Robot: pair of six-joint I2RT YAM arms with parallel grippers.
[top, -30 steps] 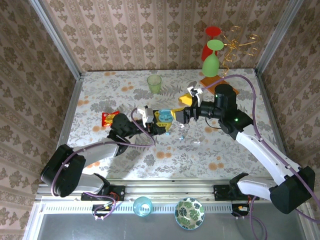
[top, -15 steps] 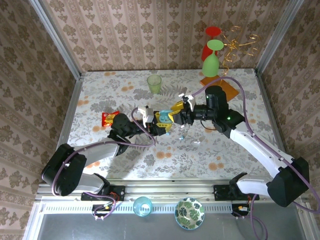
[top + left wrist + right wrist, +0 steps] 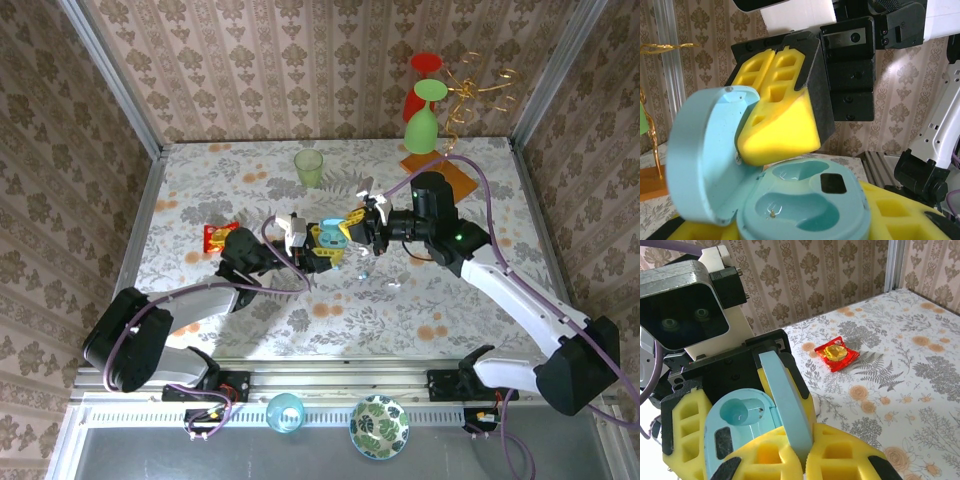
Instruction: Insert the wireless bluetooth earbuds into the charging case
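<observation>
The charging case (image 3: 805, 212) is held above the middle of the table (image 3: 190, 190), clamped between the yellow pads of the left gripper (image 3: 312, 244). Its lid (image 3: 784, 400) stands open, and the right gripper (image 3: 796, 452) is closed onto the lid's edge. Two earbuds (image 3: 362, 271) lie on the table just in front of the case, apart from each other and too small to make out further. A red packet (image 3: 219, 236) lies left of the left gripper, and a green cup (image 3: 309, 167) stands well behind. Patterned walls close three sides, with the arms' metal rail on the near side. The case is pale blue and rounded, with two bare moulded wells and a small dark patch.
</observation>
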